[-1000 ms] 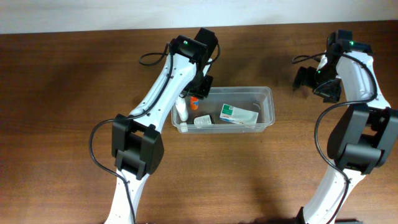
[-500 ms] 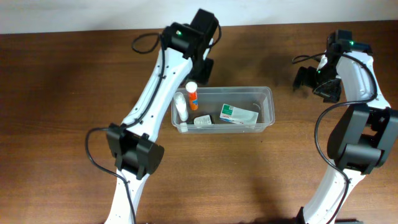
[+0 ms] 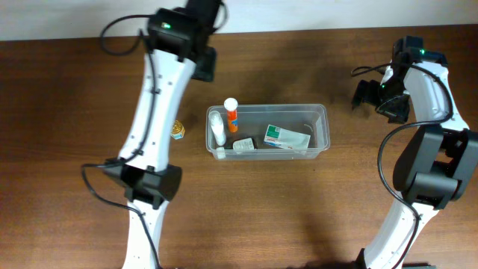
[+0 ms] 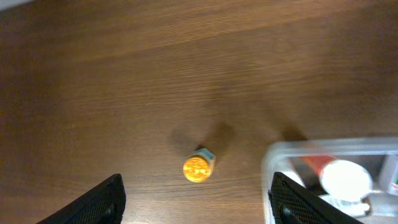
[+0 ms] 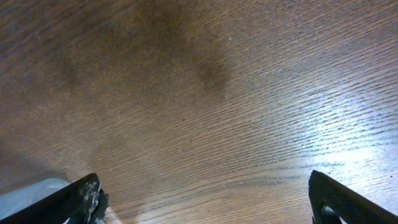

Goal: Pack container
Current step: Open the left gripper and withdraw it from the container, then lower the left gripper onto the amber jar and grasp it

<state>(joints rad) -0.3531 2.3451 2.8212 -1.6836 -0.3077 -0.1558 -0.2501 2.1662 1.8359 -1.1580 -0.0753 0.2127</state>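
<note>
The container (image 3: 322, 111), a clear plastic tub, sits mid-table. It holds a white bottle (image 3: 216, 128), an orange bottle with a white cap (image 3: 232, 113), a small white item (image 3: 243, 144) and a green-and-white box (image 3: 286, 137). My left gripper (image 3: 205, 64) hangs high, behind and left of the tub. In the left wrist view my left gripper (image 4: 198, 205) is open and empty over bare wood, with a small yellow-capped bottle (image 4: 198, 167) standing below it and the container's corner (image 4: 273, 155) at the right. My right gripper (image 3: 370, 96) is open and empty, right of the tub.
The small yellow-capped bottle (image 3: 178, 131) stands on the wood just left of the tub. In the right wrist view there is brown tabletop between the open fingers (image 5: 84, 198) and a corner of the tub (image 5: 31, 193) at lower left. A pale wall runs along the table's far edge.
My left gripper has let go of the orange bottle, which now stands in the tub. It has opened and risen back and to the left. The right arm has not moved.
</note>
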